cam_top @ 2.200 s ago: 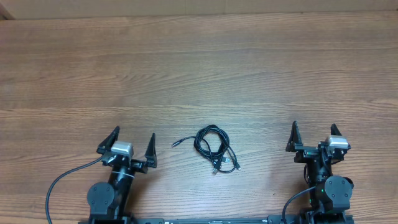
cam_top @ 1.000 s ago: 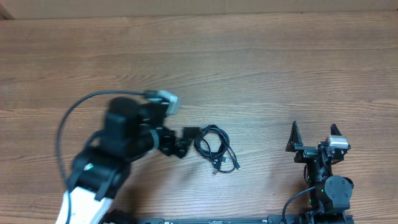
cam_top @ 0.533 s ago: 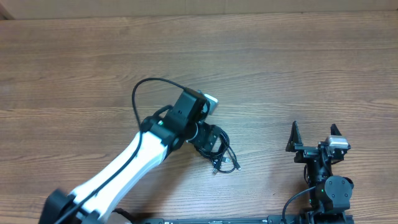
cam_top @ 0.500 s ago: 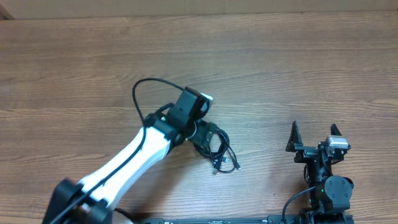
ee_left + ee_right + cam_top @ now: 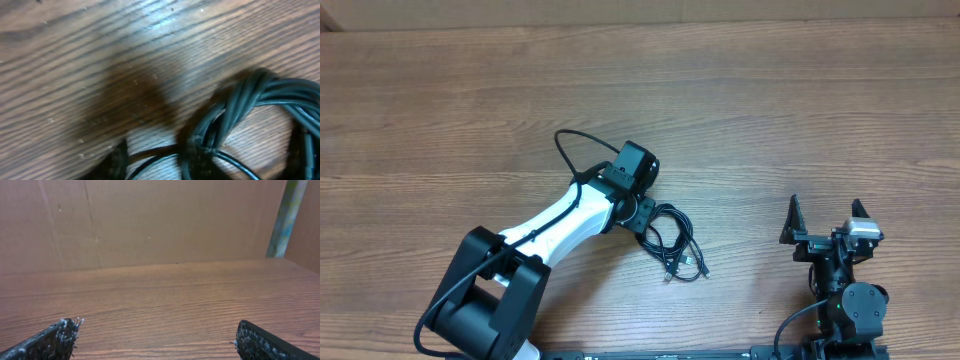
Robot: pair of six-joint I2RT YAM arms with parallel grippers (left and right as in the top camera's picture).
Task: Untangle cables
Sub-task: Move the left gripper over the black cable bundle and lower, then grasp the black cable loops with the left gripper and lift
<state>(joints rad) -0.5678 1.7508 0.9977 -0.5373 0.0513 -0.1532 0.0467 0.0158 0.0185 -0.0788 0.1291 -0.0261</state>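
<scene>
**Bench**: wood-grain top, bare over most of its area. A brown cardboard wall closes its 12 o'clock edge, and a pale greenish strip stands at the wall's 2 o'clock corner in the right wrist view.

**Cables**: thin black cords coiled into one small bundle. It lies flat on the bench, a little toward 6 o'clock from the centre. Small plug ends trail out at the bundle's 5 o'clock side. Up close, several strands run twisted together and cross over one another.

**Left claw**: down at bench level, meeting the bundle at its 9 o'clock edge. The wrist housing hides it from overhead. In the left wrist view its tips are only dark blurs at the lower edge, with a strand close by. It is about a third open and still closing; I cannot tell whether it has hold of a cord.

**Left arm**: white, reaching from its base at 7 o'clock up toward the centre. A thicker black wire loops off it at 11 o'clock from the claw.

**Right claw**: parked at 4 o'clock, well apart from the bundle. Its jaws are spread wide with nothing between them. It points toward 12 o'clock above its black base.
</scene>
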